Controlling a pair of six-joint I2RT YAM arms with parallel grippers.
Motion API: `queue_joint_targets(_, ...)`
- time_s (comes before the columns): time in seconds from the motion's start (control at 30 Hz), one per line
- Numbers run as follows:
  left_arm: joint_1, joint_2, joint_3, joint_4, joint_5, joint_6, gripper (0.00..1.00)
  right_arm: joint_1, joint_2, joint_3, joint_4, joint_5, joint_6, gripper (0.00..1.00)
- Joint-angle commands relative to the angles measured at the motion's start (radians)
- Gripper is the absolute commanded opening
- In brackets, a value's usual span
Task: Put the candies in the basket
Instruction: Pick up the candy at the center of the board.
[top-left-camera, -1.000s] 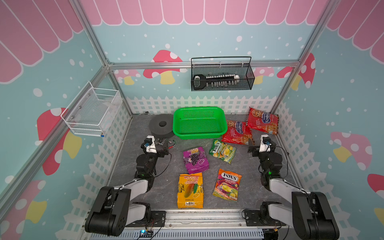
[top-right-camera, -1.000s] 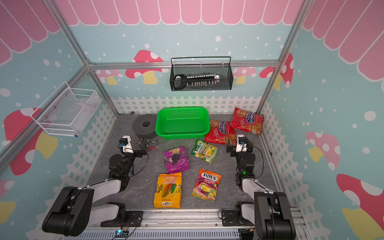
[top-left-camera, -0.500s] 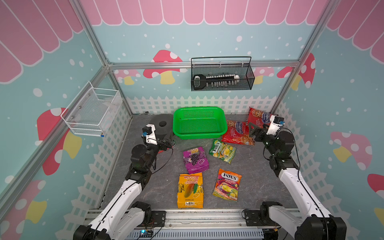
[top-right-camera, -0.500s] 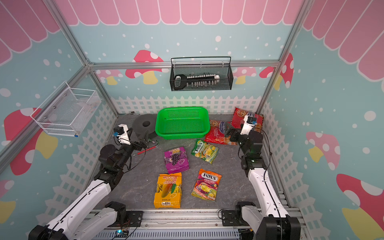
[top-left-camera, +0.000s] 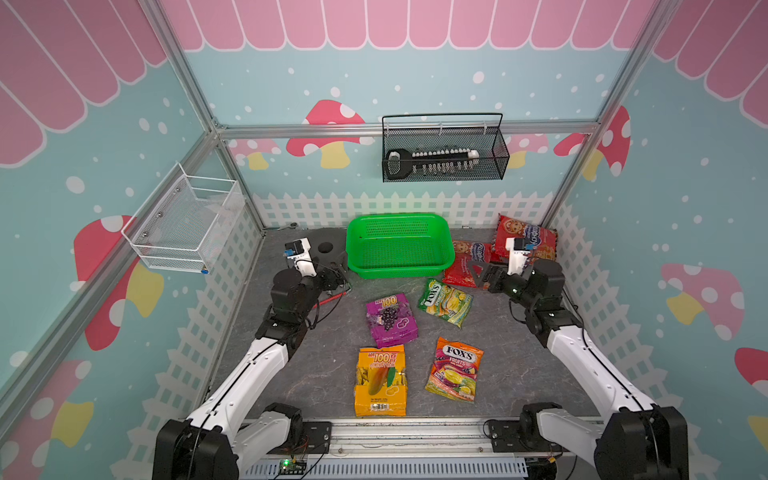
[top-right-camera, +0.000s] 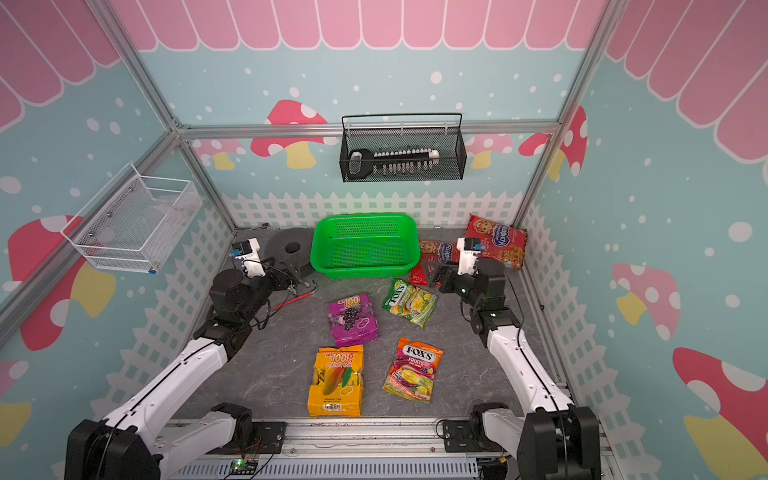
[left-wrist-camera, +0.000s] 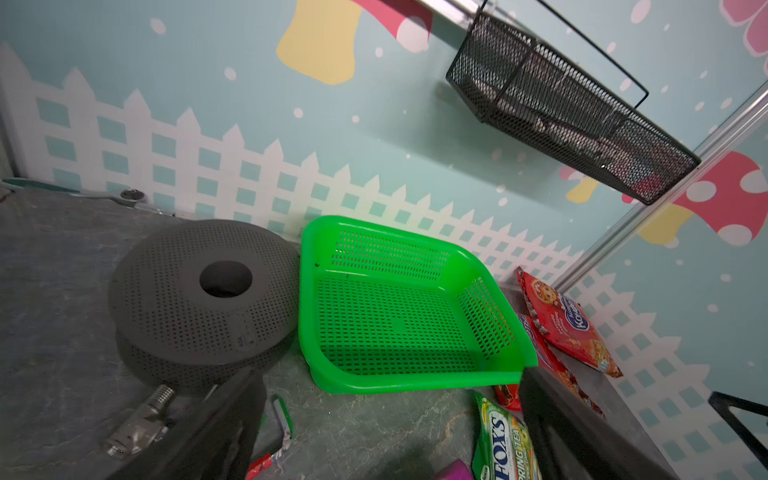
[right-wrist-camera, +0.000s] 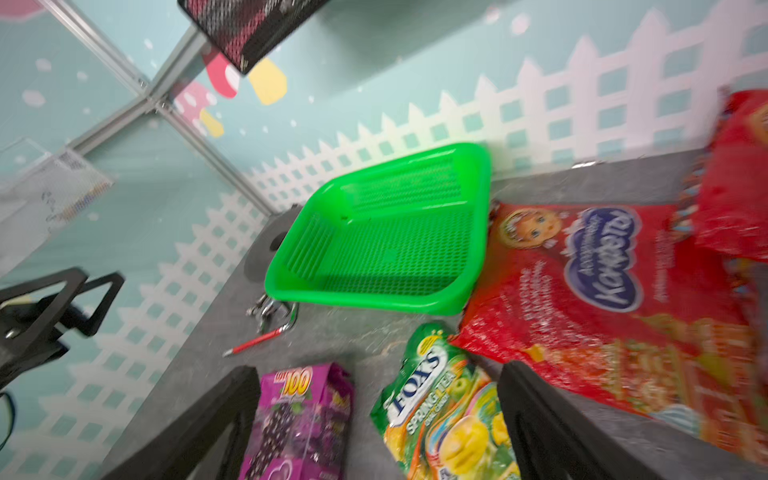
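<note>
The right fingers (right-wrist-camera: 540, 415) are spread wide and hold nothing. In both top views they hang over the near left corner of a red bag (top-left-camera: 467, 266); they are well above it and do not touch it. Just near and left of their tips lies the green Fox's bag (right-wrist-camera: 440, 407), and further left the purple pack (right-wrist-camera: 299, 419); both show between the fingers in the right wrist view. The left fingers (left-wrist-camera: 216, 428) are likewise spread and empty, at the left of the tabletop (top-left-camera: 494, 353) with a red pencil (top-left-camera: 332, 297) just by them, apart from every candy. The basket (top-left-camera: 401, 272) sits at the far middle, between the two pairs of fingers, and all six candies lie outside it. The red bag lies just beside its right side, and a second red bag (top-left-camera: 530, 241) lies in the far right corner. Nearest, side by side, lie the orange pack (top-left-camera: 380, 380) and the orange Fox's bag (top-left-camera: 455, 374). A grey perforated disc (left-wrist-camera: 174, 307) lies just left of the basket.
</note>
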Motion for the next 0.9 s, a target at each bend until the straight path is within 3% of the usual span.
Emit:
queue_joint_targets(0.0, -0.035, 0.054, 0.036, -0.073, 0.071, -0.056, 0.99, 0.095, 0.046, 0.072, -0.08, -0.035, -0.107, 0.96)
queue_joint_targets(0.13, -0.085, 0.151, 0.052, -0.219, 0.106, -0.181, 0.99, 0.156, 0.131, 0.068, -0.032, -0.151, -0.117, 0.94)
queue_joint_targets(0.3, -0.102, 0.272, 0.007, -0.27, 0.335, -0.343, 0.96, 0.196, 0.266, 0.107, -0.021, -0.225, -0.106, 0.8)
queue_joint_targets(0.63, -0.105, 0.342, 0.007, -0.327, 0.406, -0.336, 0.89, 0.271, 0.491, 0.234, -0.122, -0.236, -0.154, 0.71)
queue_joint_targets(0.87, -0.102, 0.409, 0.018, -0.327, 0.447, -0.323, 0.76, 0.305, 0.597, 0.275, -0.141, -0.22, -0.144, 0.65)
